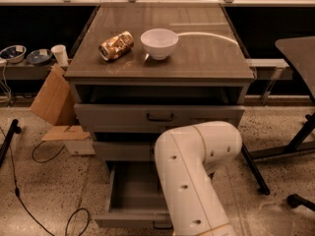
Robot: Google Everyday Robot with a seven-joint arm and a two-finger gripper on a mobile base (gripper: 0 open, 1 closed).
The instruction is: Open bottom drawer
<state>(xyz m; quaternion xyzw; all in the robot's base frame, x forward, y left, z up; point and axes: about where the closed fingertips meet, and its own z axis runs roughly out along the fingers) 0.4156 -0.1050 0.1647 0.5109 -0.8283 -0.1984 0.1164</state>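
The grey cabinet (160,65) has three drawers. The bottom drawer (132,193) stands pulled out toward me, its plain grey inside showing, and part of its small dark handle (161,225) peeks out at the front edge. The top drawer (157,116) and the middle drawer (120,150) each stand out a little. My white arm (197,166) bends over the right part of the bottom drawer. My gripper is hidden behind the arm, somewhere low by the bottom drawer's front.
A crushed can (116,45) and a white bowl (159,43) sit on the cabinet top. Cardboard (51,100) leans at the left, with cables (44,154) on the floor. A dark table (298,48) and its base legs (280,151) stand at the right.
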